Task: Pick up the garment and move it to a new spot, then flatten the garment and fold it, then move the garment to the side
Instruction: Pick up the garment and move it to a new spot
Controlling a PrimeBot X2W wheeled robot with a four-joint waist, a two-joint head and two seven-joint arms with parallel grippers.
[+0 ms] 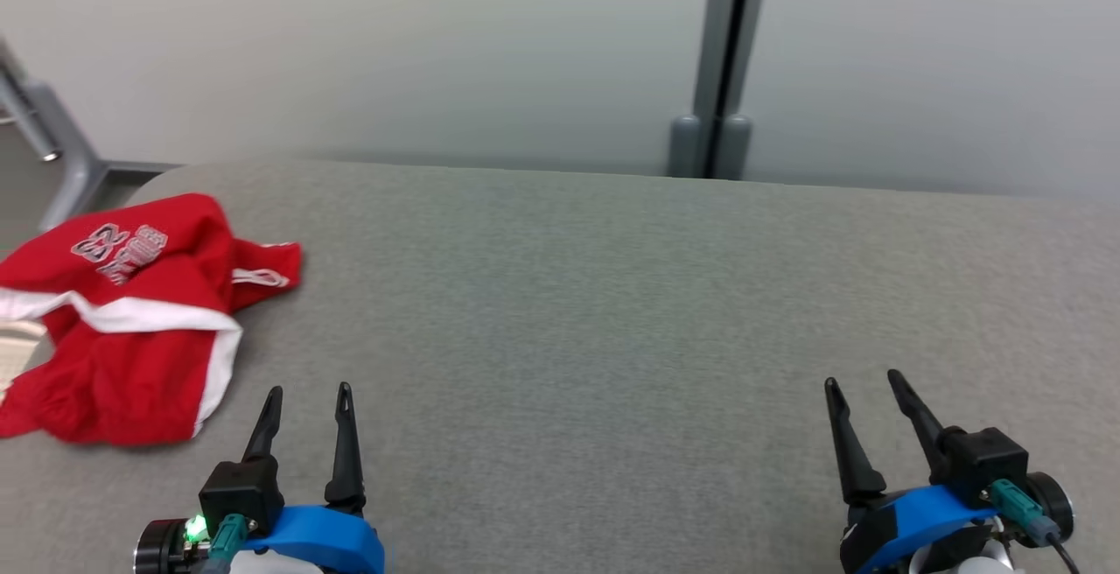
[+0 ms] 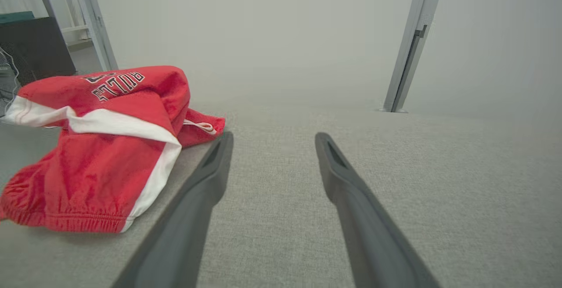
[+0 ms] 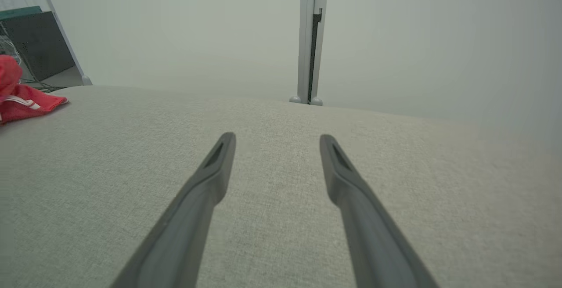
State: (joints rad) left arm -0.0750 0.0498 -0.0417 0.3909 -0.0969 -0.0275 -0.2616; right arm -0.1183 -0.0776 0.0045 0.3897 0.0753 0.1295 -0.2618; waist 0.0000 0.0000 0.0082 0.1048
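Observation:
The garment (image 1: 131, 311) is a crumpled red piece with white stripes and white lettering, lying at the far left of the grey fabric table (image 1: 612, 311). In the left wrist view the garment (image 2: 101, 147) lies just left of my left gripper's fingers. My left gripper (image 1: 310, 392) stands open near the front edge, a little right of the garment and apart from it, nothing between its fingers. At the front right my right gripper (image 1: 862, 378) is open and empty too, far from the garment (image 3: 26, 99), whose corner shows at the left edge of the right wrist view.
A pale wall with a grey vertical post (image 1: 722, 58) stands behind the table. A grey metal frame leg (image 1: 52, 145) is at the back left. A dark panel (image 2: 35, 46) stands on the floor beyond the garment.

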